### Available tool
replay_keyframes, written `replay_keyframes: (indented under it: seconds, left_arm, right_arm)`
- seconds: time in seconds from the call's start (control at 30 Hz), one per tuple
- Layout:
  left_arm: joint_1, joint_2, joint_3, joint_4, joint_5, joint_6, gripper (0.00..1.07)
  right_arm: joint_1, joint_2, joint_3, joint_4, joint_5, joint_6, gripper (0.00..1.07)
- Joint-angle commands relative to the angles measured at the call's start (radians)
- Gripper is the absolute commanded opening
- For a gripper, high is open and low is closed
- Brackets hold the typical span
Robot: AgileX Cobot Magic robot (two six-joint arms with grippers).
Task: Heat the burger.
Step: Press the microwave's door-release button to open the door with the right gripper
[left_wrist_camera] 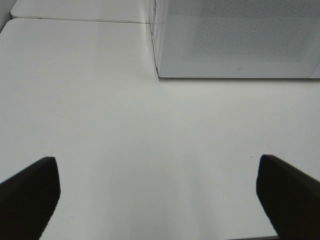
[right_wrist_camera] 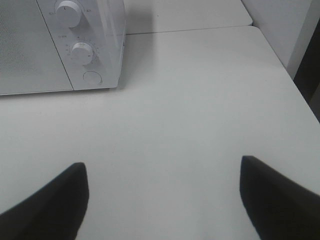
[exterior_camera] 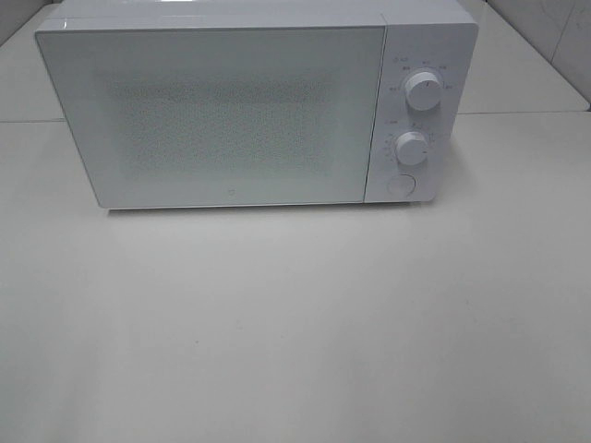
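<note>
The burger is out of view in all frames. A white microwave [exterior_camera: 249, 101] stands at the back of the white table [exterior_camera: 295, 332] with its door shut; it also shows in the left wrist view [left_wrist_camera: 235, 37] and the right wrist view [right_wrist_camera: 60, 45]. Its panel carries two round knobs [exterior_camera: 423, 90] and a round button [exterior_camera: 401, 184]. Neither gripper shows in the exterior high view. My left gripper [left_wrist_camera: 157, 200] is open and empty above bare table in front of the microwave's left corner. My right gripper [right_wrist_camera: 162, 200] is open and empty in front of the microwave's right side.
The table's right edge [right_wrist_camera: 300, 95] drops off next to a dark gap and a white wall. A seam [exterior_camera: 517, 113] runs across the table behind the microwave's front.
</note>
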State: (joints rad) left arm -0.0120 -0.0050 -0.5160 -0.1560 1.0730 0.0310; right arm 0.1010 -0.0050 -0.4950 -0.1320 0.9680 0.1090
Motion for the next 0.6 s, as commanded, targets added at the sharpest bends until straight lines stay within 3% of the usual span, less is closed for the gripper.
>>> replay_keyframes:
  seconds: [0.03, 0.6]
  left_arm:
    - [0.002, -0.014, 0.0, 0.003, -0.005, 0.001, 1.0]
    - [0.002, -0.014, 0.0, 0.003, -0.005, 0.001, 1.0]
  right_arm:
    - [-0.008, -0.029, 0.002, 0.001, -0.007, -0.01, 0.74]
    - [-0.008, -0.029, 0.001, -0.004, -0.009, -0.014, 0.74]
